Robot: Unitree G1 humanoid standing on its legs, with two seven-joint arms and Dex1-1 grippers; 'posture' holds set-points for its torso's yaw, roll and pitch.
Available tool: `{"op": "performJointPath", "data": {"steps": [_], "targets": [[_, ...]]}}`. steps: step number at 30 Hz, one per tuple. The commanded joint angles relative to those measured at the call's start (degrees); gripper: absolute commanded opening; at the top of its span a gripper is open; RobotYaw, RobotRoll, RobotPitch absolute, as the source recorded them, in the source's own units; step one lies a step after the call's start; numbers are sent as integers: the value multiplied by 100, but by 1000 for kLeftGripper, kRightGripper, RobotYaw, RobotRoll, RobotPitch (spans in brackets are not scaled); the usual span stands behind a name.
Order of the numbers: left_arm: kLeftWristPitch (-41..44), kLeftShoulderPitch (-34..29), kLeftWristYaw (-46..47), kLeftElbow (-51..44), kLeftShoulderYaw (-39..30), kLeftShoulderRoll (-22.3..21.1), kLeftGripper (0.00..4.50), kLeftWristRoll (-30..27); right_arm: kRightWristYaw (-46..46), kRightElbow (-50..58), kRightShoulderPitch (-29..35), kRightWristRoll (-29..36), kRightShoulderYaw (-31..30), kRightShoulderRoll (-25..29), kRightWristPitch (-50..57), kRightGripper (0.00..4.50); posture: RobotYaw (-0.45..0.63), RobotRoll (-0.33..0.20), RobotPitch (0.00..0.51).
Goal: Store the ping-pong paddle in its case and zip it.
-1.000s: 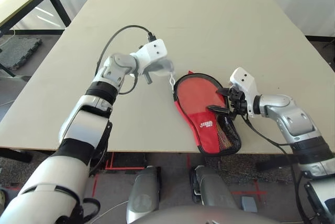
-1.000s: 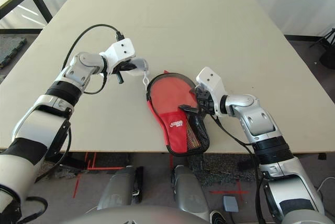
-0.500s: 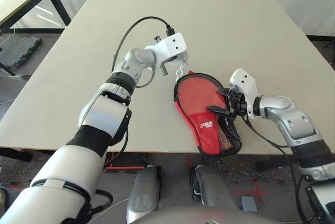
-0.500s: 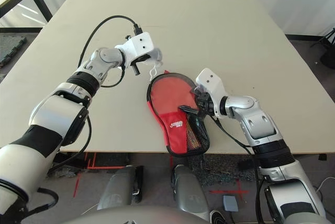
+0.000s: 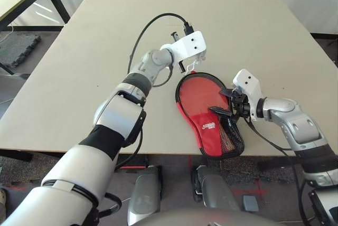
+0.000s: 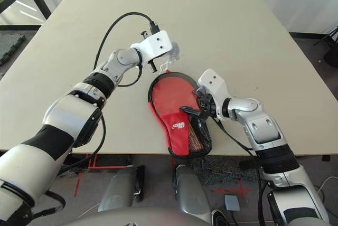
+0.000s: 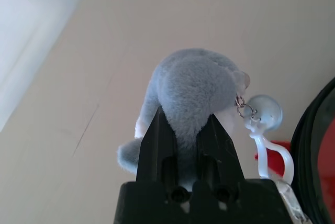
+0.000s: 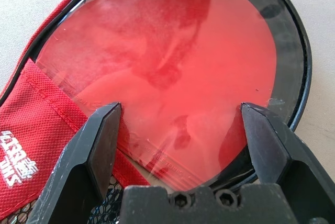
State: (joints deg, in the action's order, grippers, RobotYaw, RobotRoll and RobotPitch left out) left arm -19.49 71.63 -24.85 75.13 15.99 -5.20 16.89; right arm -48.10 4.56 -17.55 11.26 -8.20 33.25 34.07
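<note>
The left gripper has carried the pinched grey plush tag up around the case, zipping it, while the open right gripper steadies the case.

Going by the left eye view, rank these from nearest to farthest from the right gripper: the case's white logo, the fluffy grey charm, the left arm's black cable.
1. White logo, on the case, just beside the right gripper.
2. Fluffy grey charm, past the case's far rim, pinched in the left gripper.
3. Black cable, arching farthest back.
</note>
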Motion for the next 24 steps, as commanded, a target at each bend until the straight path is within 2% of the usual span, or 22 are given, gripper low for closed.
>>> {"op": "performJointPath", "data": {"steps": [1, 5, 9, 14, 17, 24], "targets": [[-350, 287, 52, -99, -125, 182, 145, -32, -8, -175, 331, -86, -427, -61, 360, 4500, 22, 0, 163], [-354, 114, -291, -103, -68, 300, 145, -9, 8, -142, 318, -76, -435, -80, 408, 4500, 23, 0, 160], [-420, 44, -384, -158, -137, 272, 1495, -65, -7, -190, 277, -90, -444, -86, 395, 4500, 35, 0, 155], [-385, 108, -745, -229, -482, 25, 3466, -343, -36, -284, 198, -111, -470, -103, 356, 4500, 49, 0, 152], [-325, 104, -970, -313, -686, -159, 4480, -483, -57, -362, 157, -128, -499, -123, 312, 4500, 66, 0, 150], [-349, -54, -1391, -561, -792, -646, 4480, -552, -93, -514, 63, -174, -556, -208, 234, 4500, 82, 0, 146]]}}
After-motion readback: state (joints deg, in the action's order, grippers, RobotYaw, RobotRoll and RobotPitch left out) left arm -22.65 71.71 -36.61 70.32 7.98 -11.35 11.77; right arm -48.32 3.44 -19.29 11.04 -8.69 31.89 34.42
